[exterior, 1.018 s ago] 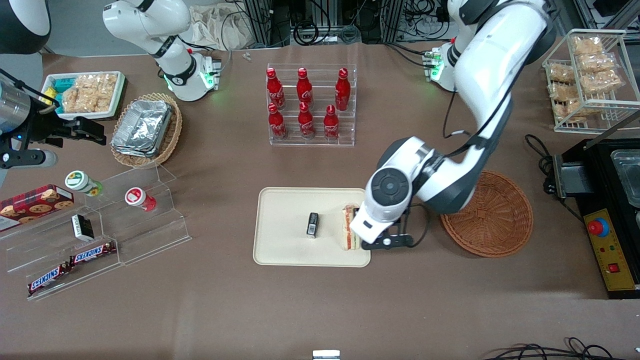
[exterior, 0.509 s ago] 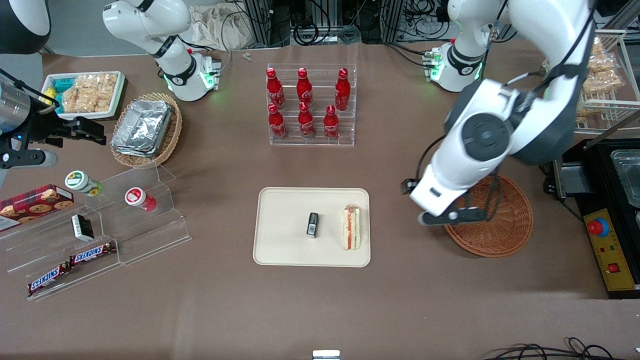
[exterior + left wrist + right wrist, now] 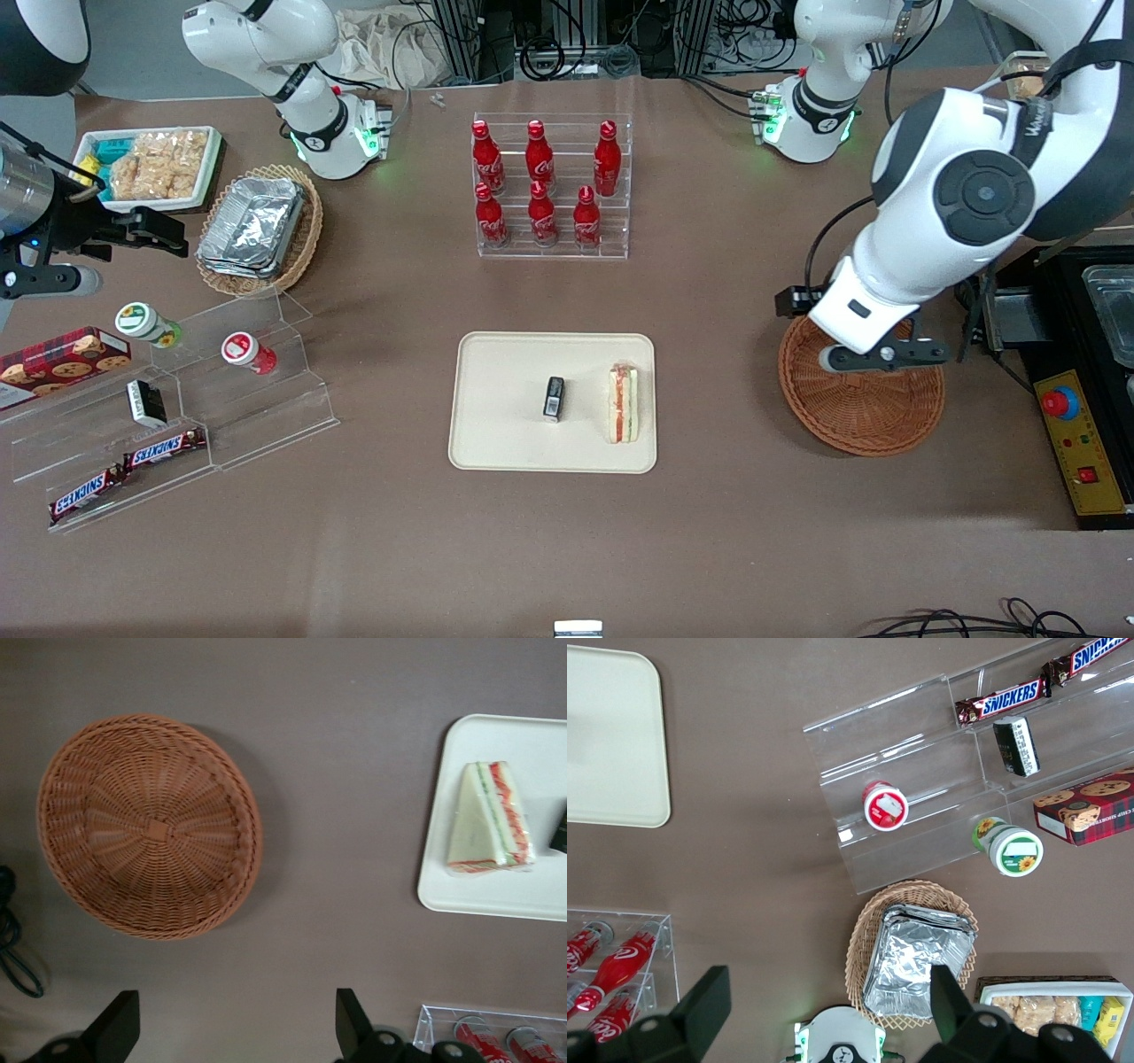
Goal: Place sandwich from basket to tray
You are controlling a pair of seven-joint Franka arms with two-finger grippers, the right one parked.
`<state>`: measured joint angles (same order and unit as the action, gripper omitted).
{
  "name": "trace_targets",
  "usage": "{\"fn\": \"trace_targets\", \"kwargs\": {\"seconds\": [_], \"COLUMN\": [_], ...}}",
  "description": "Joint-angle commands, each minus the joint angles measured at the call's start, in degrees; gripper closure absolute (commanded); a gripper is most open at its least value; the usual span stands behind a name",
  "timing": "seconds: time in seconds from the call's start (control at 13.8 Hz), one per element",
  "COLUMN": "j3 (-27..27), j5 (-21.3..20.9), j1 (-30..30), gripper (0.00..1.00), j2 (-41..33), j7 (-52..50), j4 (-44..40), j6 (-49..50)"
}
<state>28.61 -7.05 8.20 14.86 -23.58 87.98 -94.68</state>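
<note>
The sandwich (image 3: pixel 623 404), a pale wedge with red and green filling, lies on the cream-beige tray (image 3: pixel 505 425) at the tray's end nearest the basket. It also shows in the left wrist view (image 3: pixel 487 819) on the tray (image 3: pixel 540 744). The reddish-brown wicker basket (image 3: pixel 864 408) is empty and stands beside the tray toward the working arm's end; its bare weave shows in the left wrist view (image 3: pixel 151 828). My left gripper (image 3: pixel 873 354) hangs high above the basket's rim, open and empty, its two fingers wide apart (image 3: pixel 235 1005).
A small black object (image 3: pixel 554 397) lies on the tray beside the sandwich. A clear rack of red bottles (image 3: pixel 549 186) stands farther from the camera. A black appliance with a red button (image 3: pixel 1076 416) sits at the working arm's end. A clear stepped stand (image 3: pixel 177 399) holds snacks toward the parked arm's end.
My gripper was down at the sandwich on the tray, then rose and swung away to above the basket. The sandwich stays on the tray.
</note>
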Motion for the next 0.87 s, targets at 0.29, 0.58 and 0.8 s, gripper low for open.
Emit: {"fn": "trace_targets", "kwargs": {"seconds": [0.29,0.58,0.8], "j3": [-11.3,-16.9,-16.9], "j5": [4.0,6.2,5.2], "j1": [-2.3,-4.9,-4.9], "gripper": [0.01,0.01,0.00], "j2": [-7.7,-7.7,-4.1], "j7": [12.1,18.4,18.0], "j4": [6.9,6.4,0.7], "j6": [-0.1,0.3,2.6]}}
